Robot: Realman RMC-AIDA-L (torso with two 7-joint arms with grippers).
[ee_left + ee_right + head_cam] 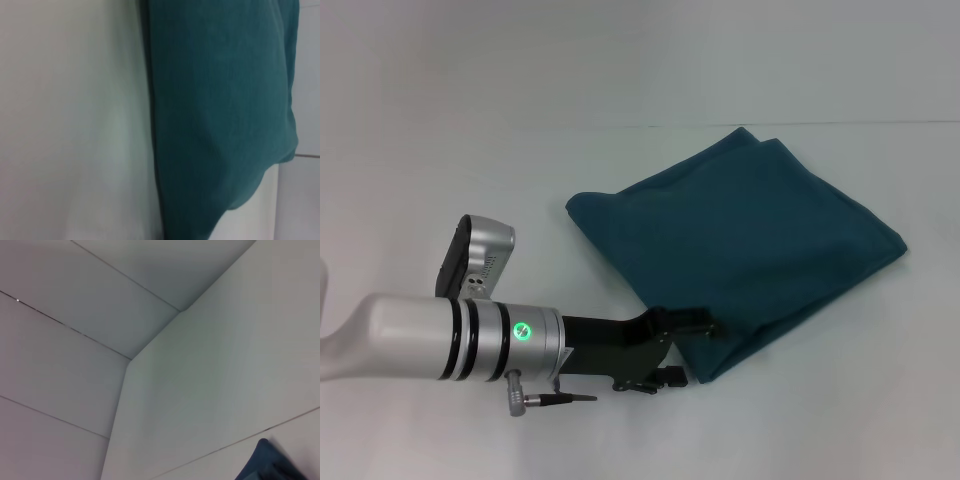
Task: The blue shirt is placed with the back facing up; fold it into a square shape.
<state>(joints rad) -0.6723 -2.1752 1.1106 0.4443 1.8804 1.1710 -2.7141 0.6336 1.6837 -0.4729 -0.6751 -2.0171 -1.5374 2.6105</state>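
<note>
The white table (470,120) spreads around my arm, and on it the blue shirt (740,240) lies already folded into a compact, roughly four-sided bundle, turned so its corners point away like a diamond. From my left gripper (705,330) the bulk of the cloth lies ahead and off to my right; its longer run goes from the corner at my fingers diagonally away toward the far right corner. I am at the near corner of the bundle, touching or just over its edge, and my fingers are spread, not pinched on the cloth. My left wrist camera shows the blue shirt (220,120) close below, one long folded edge running straight beside bare table. My right arm is not in the head view; its wrist camera sees only a small corner of the shirt (265,465) well apart, so my left arm is clearly nearer. I judge the folding nearly done, with only squaring left.
</note>
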